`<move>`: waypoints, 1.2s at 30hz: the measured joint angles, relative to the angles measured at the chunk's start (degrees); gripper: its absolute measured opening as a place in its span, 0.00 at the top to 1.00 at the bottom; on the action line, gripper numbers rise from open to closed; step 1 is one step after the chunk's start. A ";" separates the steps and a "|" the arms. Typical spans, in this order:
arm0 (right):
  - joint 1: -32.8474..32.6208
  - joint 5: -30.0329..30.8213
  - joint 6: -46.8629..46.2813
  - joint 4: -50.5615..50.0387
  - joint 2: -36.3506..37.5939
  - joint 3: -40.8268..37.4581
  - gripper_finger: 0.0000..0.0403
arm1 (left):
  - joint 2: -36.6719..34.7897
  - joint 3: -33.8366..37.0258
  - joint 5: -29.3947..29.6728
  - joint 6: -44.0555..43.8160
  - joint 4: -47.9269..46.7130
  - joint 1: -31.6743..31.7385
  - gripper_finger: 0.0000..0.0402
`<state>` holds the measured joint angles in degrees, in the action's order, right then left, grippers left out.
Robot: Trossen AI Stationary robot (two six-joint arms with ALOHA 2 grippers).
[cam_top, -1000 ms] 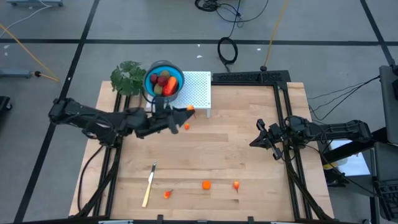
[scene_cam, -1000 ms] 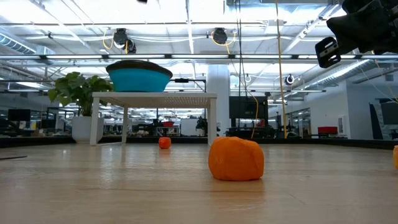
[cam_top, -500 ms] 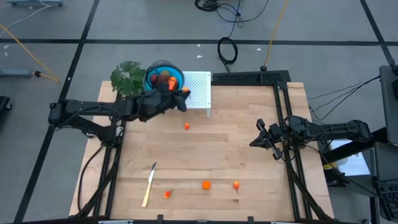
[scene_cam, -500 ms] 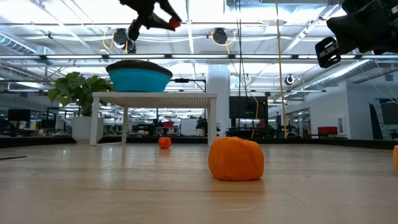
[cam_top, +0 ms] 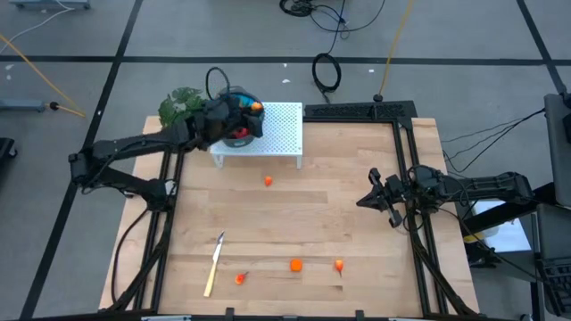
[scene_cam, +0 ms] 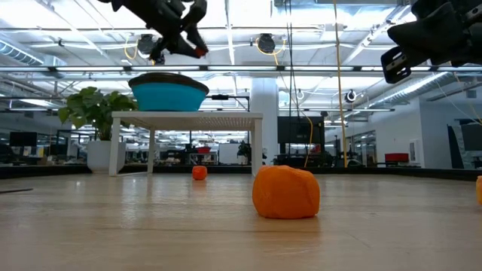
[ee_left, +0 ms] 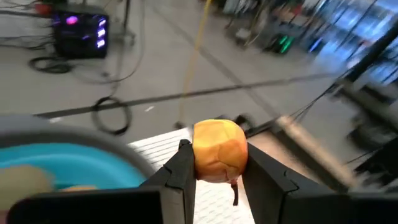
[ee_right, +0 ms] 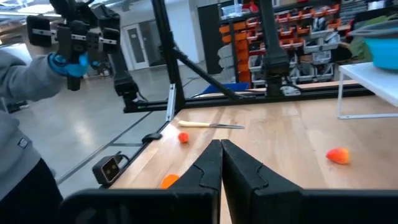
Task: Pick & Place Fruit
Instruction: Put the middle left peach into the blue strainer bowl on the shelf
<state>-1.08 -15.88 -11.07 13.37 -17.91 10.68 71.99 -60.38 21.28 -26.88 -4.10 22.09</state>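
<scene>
Holding a small orange fruit piece (ee_left: 219, 150) between its two fingers, the left claw (cam_top: 251, 117) hangs over the blue bowl (cam_top: 234, 96), which stands on the white perforated stand (cam_top: 282, 130) at the far edge of the tabletop (cam_top: 339, 205); the bowl is the landmark for what follows. Just left of the bowl is a green leafy plant (cam_top: 181, 107). Inside the bowl, red fruit (cam_top: 237, 134) shows under the arm. In front of the bowl, near the stand, one tiny orange piece (cam_top: 268, 181) lies on the wood. Farther toward the near edge lie a pale-handled knife (cam_top: 213, 266) and three more orange pieces (cam_top: 295, 265) in a rough row. Well to the right of the bowl, the right claw (cam_top: 364, 200) waits above the tabletop with its fingers pressed together, holding nothing. A person's grey sleeve (ee_right: 25, 74) shows in the right wrist view.
</scene>
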 joint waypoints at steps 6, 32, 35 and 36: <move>0.00 1.05 0.02 -0.04 0.00 0.00 1.00 | 0.01 -5.49 0.00 4.23 -13.10 4.29 0.75; 0.00 1.08 0.02 -0.04 0.00 -0.02 1.00 | 5.90 -8.74 1.20 6.04 -24.02 7.16 0.75; 0.00 1.07 0.02 -0.02 0.00 -0.02 1.00 | 7.11 -8.74 1.29 6.06 -24.89 7.30 0.75; 0.00 1.07 0.02 -0.02 0.00 -0.02 1.00 | 7.37 -8.74 1.31 6.06 -24.99 7.47 0.75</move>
<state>-1.08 -14.81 -11.05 13.34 -17.91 10.66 79.35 -69.12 22.59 -20.82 -29.09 29.56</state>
